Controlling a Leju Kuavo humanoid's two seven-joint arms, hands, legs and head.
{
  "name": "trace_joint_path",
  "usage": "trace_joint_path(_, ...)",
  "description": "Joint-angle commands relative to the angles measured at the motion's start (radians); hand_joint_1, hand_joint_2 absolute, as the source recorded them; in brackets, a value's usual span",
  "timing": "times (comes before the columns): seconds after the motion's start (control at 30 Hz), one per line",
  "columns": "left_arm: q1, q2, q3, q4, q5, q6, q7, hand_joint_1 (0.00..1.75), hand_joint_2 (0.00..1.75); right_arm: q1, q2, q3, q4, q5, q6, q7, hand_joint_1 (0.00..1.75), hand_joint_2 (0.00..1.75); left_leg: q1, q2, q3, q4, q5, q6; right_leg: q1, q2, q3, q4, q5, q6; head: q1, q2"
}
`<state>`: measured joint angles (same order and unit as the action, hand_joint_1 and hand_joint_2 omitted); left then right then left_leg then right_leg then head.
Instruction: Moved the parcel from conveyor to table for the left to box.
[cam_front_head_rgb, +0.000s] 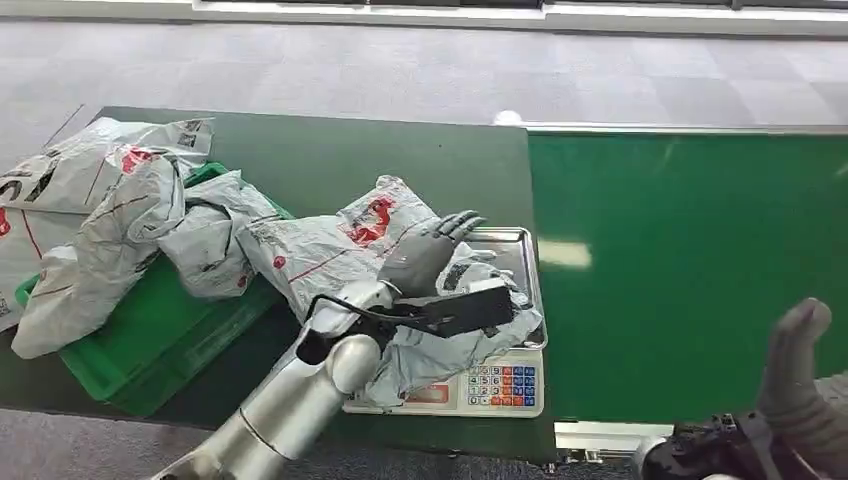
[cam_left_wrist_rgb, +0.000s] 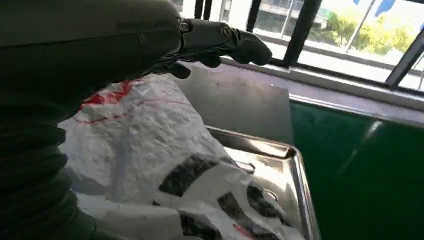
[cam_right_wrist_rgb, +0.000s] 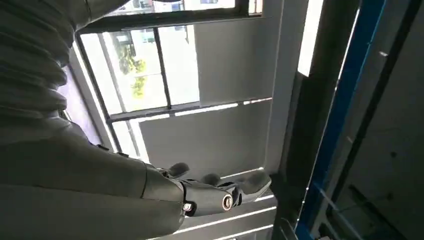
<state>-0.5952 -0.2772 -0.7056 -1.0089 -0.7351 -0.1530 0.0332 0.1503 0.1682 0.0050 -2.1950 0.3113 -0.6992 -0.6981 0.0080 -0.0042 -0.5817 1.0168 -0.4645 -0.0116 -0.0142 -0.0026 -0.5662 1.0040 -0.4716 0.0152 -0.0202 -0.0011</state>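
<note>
My left hand (cam_front_head_rgb: 432, 252) hovers with fingers spread, holding nothing, over a grey parcel (cam_front_head_rgb: 330, 250) covering the scale (cam_front_head_rgb: 500, 385); a green bin (cam_front_head_rgb: 150, 340) of parcels sits left, the green conveyor (cam_front_head_rgb: 690, 270) right, and my right hand (cam_front_head_rgb: 795, 375) is spread, holding nothing.

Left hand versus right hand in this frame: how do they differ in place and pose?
The left hand hovers over the grey parcel on the scale, fingers stretched out flat; the right hand is raised at the conveyor's near edge, pointing up. The left hand has the parcel just beneath it; the right hand has only bare belt nearby. Both hold nothing, and both have grey ribbed covers.
</note>
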Motion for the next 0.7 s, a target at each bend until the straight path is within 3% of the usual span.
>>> trace_joint_path(0.03, -0.091, -0.058, -0.125, 0.265, -0.009, -0.005, -0.003, 0.00, 1.75, 0.036, -0.059, 0.024, 0.033, -0.008, 0.001, 0.000, 0.00, 1.75, 0.000, 0.000, 0.001, -0.001, 0.000, 0.000, 0.000, 0.000, 0.002, -0.001, 0.000, -0.001, 0.000, 0.000)
trace_joint_path(0.33, -0.091, -0.058, -0.125, 0.265, -0.009, -0.005, -0.003, 0.00, 1.75, 0.036, -0.059, 0.024, 0.033, -0.008, 0.001, 0.000, 0.00, 1.75, 0.000, 0.000, 0.001, -0.002, 0.001, 0.000, 0.001, 0.001, 0.000, 0.000, 0.000, -0.001, 0.000, 0.000)
trace_joint_path(0.4, -0.108, -0.042, -0.177, 0.276, -0.051, -0.114, 0.060, 0.00, 1.75, 0.040, -0.085, 0.046, 0.053, -0.017, 0.001, 0.000, 0.00, 1.75, 0.000, 0.001, 0.001, -0.003, 0.001, 0.000, 0.001, 0.002, 0.001, -0.002, 0.001, -0.001, 0.000, 0.000)
trace_joint_path(0.57, -0.112, -0.024, -0.200, 0.420, -0.141, -0.185, 0.111, 0.00, 1.75, 0.059, -0.121, 0.092, 0.121, -0.039, 0.001, 0.000, 0.00, 1.75, 0.001, 0.002, 0.004, -0.005, 0.001, 0.000, 0.001, 0.003, 0.003, -0.004, 0.002, -0.001, 0.000, 0.000)
trace_joint_path(0.6, -0.102, -0.014, -0.176, 0.440, -0.162, -0.170, 0.112, 0.56, 1.75, 0.070, -0.129, 0.104, 0.133, -0.053, 0.001, 0.000, 0.00, 1.75, 0.001, 0.002, 0.003, -0.004, 0.001, 0.000, 0.001, 0.003, 0.003, -0.003, 0.001, -0.001, 0.000, 0.000)
trace_joint_path(0.63, -0.092, 0.001, -0.150, 0.442, -0.179, -0.156, 0.115, 1.75, 1.75, 0.076, -0.131, 0.108, 0.140, -0.052, 0.001, 0.000, 0.00, 1.75, 0.001, 0.003, 0.005, -0.006, 0.002, 0.000, 0.001, 0.005, 0.004, -0.005, 0.002, -0.001, 0.000, 0.000)
trace_joint_path(0.7, -0.086, 0.019, -0.123, 0.431, -0.182, -0.141, 0.121, 1.75, 1.75, 0.077, -0.134, 0.114, 0.144, -0.055, 0.001, 0.000, 0.00, 1.75, 0.000, 0.005, 0.004, -0.006, 0.002, -0.001, 0.001, 0.006, 0.003, -0.004, 0.002, -0.002, 0.000, 0.000)
